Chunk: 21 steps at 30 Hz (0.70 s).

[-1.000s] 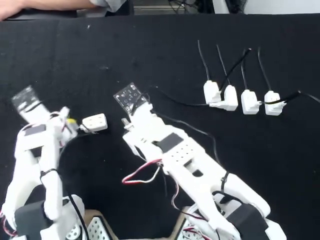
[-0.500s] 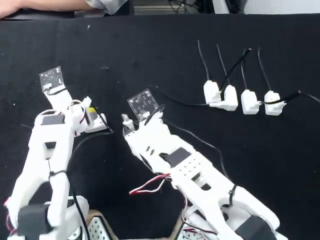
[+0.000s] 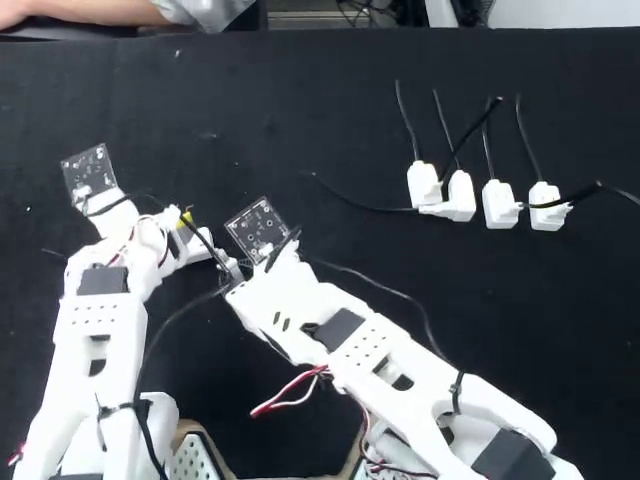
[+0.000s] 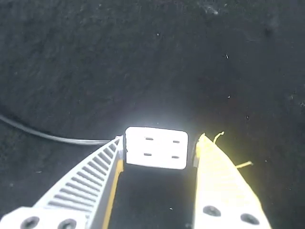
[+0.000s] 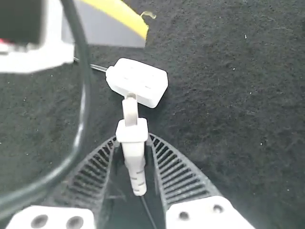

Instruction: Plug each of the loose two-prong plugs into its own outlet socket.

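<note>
Four plug-and-socket pairs (image 3: 498,203) lie in a row at the far right of the bench (image 3: 300,100), and each looks joined, so I judge those done. What is left is the last pair, at the near left, and I have only the plug in hand.

My left hand (image 4: 161,140) is open above the socket (image 4: 156,148), with the slotted face turned up toward my wrist. My right hand (image 5: 133,138) is pressed on the plug (image 5: 132,133), cord end trailing back between the fingers, prongs aimed at the socket. The prongs are still short of the socket, and the plug body stands clear of it, so I take the plug as not seated.

Some things I cannot settle:
- From above, my two arms cross over this pair and cover most of it
- I cannot tell whether the prongs are aimed at the slots or only the socket's side
- I cannot make out how deep the far plugs sit
- Most of the far cords end on the bench, and I cannot follow which belongs to which
</note>
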### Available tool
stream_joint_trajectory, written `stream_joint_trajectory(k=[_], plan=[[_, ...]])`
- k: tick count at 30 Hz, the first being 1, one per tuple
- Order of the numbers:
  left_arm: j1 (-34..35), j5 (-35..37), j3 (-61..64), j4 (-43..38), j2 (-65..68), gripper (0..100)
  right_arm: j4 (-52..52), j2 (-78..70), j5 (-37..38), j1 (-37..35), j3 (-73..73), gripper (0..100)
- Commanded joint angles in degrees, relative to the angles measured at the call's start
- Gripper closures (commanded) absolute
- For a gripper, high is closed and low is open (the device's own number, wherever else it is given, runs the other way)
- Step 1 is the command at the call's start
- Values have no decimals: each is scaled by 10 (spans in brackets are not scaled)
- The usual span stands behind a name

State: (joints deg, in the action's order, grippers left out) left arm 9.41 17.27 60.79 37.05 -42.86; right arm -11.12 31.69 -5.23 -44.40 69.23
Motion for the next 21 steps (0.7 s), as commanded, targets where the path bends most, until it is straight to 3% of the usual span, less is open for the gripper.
stream_joint_trajectory(k=[1, 17, 21], plan=[[-32, 15, 4, 1, -37, 762, 17, 25, -6, -9, -2, 987], [-70, 13, 75, -2, -168, 758, 17, 25, -6, -8, -2, 987], [-101, -39, 76, -2, -165, 759, 17, 25, -6, -8, -1, 987]])
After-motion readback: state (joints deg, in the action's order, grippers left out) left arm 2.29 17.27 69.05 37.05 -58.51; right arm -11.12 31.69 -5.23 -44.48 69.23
